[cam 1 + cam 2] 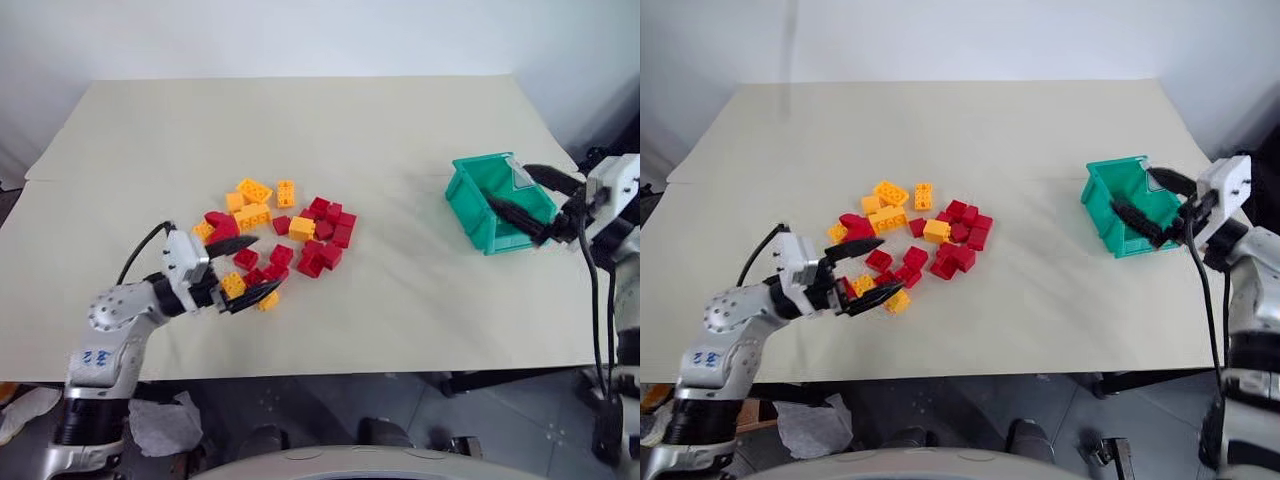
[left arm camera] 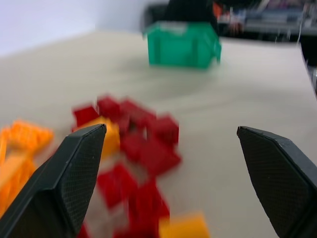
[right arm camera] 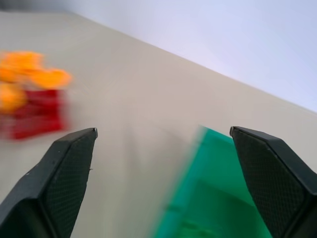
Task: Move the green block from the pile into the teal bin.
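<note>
Starting at the near side of the pile (image 1: 290,235), the left gripper (image 1: 262,265) is moving well above its edge. Its two black fingers are wide apart and hold nothing.

The pile has red and yellow bricks. I can find no green one among them.

Off to the right of the pile, and a bit farther back, is the teal bin (image 1: 480,225). It is well apart from the bricks. The right gripper (image 1: 508,186) hangs over the bin's open top. Its fingers are spread wide too, with nothing between them.

I think this is the drop step at the bin. My guess is that the green block lies down inside the bin, hidden by the wall, but I cannot tell for sure. I also cannot tell which way it points or how its long side lies.

The next move should be to lift the right gripper away without bumping the bin's rim.
</note>
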